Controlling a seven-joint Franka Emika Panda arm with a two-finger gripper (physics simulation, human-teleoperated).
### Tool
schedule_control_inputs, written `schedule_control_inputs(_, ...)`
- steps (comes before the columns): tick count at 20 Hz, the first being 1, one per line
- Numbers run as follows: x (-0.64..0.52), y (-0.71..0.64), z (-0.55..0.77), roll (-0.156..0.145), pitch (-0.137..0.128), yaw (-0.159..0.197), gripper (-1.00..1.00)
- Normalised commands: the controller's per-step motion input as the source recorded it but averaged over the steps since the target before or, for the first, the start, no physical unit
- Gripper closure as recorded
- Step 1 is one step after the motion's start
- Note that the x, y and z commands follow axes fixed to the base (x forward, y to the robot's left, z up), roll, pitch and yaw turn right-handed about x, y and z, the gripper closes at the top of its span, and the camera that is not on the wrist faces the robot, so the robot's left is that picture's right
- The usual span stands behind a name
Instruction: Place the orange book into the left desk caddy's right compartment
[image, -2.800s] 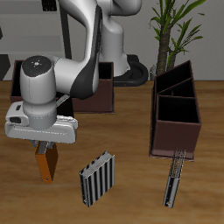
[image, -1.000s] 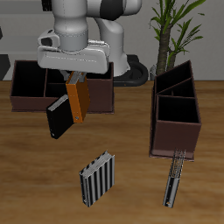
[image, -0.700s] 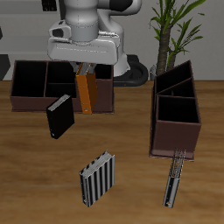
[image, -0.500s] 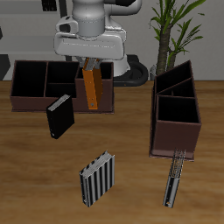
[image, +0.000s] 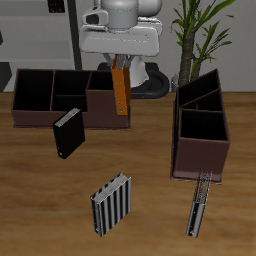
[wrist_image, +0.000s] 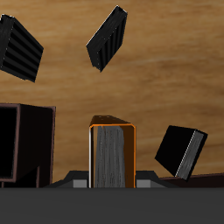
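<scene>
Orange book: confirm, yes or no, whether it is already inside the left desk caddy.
No: the orange book hangs upright in the gripper, apart from the left desk caddy.

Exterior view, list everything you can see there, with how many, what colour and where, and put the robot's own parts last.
orange book: one, orange, hanging upright in the end effector, in front of the broadside caddy.
left desk caddy: one, dark maroon-brown, narrow end toward the table's front edge, below the plant.
other caddy: one, dark maroon-brown, broadside, farther back.
black book: one, black, standing upright a little in front of the broadside caddy.
ribbed book: one, grey-striped, near the table's front edge.
dark slim object: one, just in front of the left desk caddy.
plant: one, green, at the back.
table: one, wood brown.
end effector: one, white, shut on the orange book.
</scene>
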Motion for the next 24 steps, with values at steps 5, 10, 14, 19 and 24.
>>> schedule_control_inputs(5, -0.03, 0.50, 0.19, 0.006, -0.030, -0.005, 1.00)
schedule_control_inputs(10, 0.07, 0.46, 0.09, 0.029, 0.012, -0.003, 1.00)
schedule_control_inputs(14, 0.05, 0.41, 0.10, 0.031, 0.009, -0.011, 1.00)
schedule_control_inputs(19, 0.03, 0.41, 0.08, 0.014, -0.006, 0.006, 1.00)
schedule_control_inputs(24, 0.06, 0.44, 0.00, 0.002, 0.002, 0.022, 1.00)
